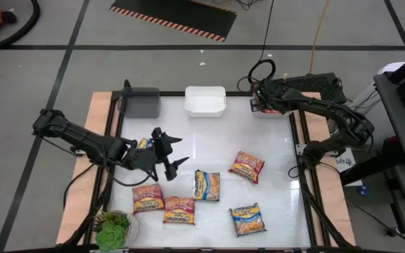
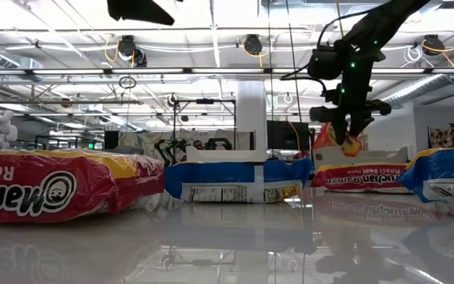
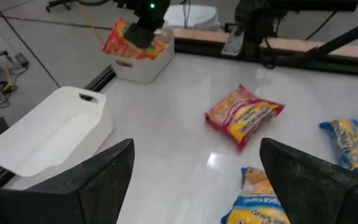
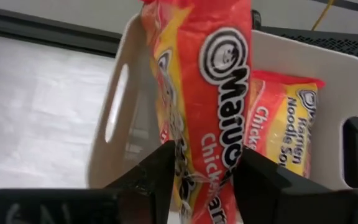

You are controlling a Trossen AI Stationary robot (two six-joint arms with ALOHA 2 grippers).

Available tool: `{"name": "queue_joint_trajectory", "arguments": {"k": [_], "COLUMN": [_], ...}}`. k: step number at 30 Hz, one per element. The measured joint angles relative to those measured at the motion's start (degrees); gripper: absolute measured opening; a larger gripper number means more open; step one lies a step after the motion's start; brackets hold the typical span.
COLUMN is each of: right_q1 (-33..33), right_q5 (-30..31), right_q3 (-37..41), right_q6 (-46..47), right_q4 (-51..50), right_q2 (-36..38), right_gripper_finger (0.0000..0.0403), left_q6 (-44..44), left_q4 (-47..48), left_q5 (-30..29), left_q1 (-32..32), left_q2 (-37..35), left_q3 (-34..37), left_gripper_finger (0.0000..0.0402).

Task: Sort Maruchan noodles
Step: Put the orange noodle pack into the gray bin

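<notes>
From above, the desk (image 1: 209,140) is white and shiny. The left gripper (image 1: 176,150) hangs over the left middle of the desk with its fingers wide apart and nothing in them. Five noodle packets lie flat in the lower half: a pink packet (image 1: 247,166), a blue packet (image 1: 207,185), another blue packet (image 1: 248,219) and two red packets (image 1: 148,198) side by side. The right gripper (image 1: 264,104) is at the upper right, over a white bin (image 1: 285,112).

From desk height, the right gripper (image 2: 345,126) holds an orange packet (image 2: 331,142) up in the air.

The left wrist view shows an empty white bin (image 3: 48,140) at the left.

In the right wrist view, the fingers (image 4: 151,180) sit partly open around the upright orange packet (image 4: 210,81), above the bin (image 4: 347,87). Another orange packet (image 4: 288,124) lies inside the bin.
</notes>
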State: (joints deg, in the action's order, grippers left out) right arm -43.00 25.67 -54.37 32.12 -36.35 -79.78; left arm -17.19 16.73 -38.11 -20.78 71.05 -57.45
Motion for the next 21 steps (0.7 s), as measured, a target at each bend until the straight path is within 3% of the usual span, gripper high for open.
{"name": "queue_joint_trajectory", "arguments": {"k": [21], "right_q1": [2.3], "right_q5": [1.5], "right_q3": [0.0], "right_q6": [-0.9], "right_q4": [-1.9], "right_q2": [3.7], "right_gripper_finger": [0.0139], "left_q6": [-3.9], "left_q4": [1.1], "left_q5": [0.0], "left_q1": [-0.8], "left_q2": [-0.1], "left_q3": [0.0], "left_gripper_finger": [0.0351]}}
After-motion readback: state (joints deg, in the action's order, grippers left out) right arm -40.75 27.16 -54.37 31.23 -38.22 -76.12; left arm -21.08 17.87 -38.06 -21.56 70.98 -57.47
